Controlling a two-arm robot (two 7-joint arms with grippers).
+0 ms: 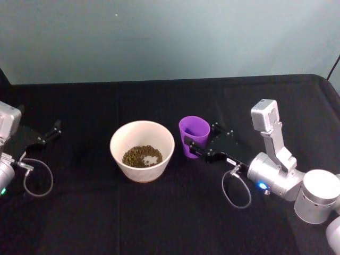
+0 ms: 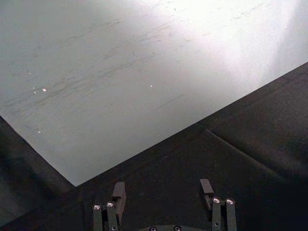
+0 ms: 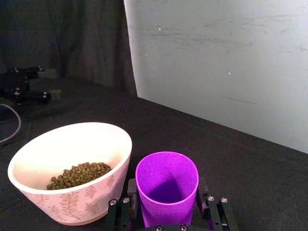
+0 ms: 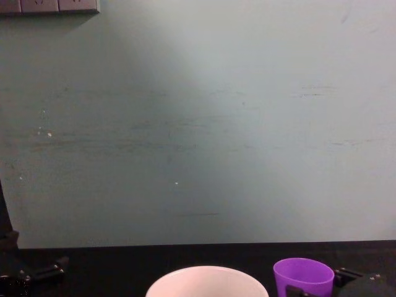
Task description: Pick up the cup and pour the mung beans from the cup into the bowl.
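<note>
On the black tablecloth (image 1: pixel 159 212), the white bowl (image 1: pixel 142 151) stands near the middle, with the purple cup (image 1: pixel 193 136) upright just beside it on the robot's right. The two are close but apart. The mung beans (image 1: pixel 142 156) lie in a shallow heap at the bottom of the bowl; in the right wrist view the cup (image 3: pixel 167 188) looks empty inside, while the beans (image 3: pixel 79 174) sit low in the bowl (image 3: pixel 70 171), whose outer wall bears a faint leaf pattern.

The right gripper (image 1: pixel 203 140) brackets the cup, one finger on each side of its wall. Whether the fingers press the wall or stand just clear cannot be told.

The left gripper (image 1: pixel 50 133) is parked near the table's left edge, well apart from the bowl. Its fingers (image 2: pixel 119 191) are spread with nothing between them.
</note>
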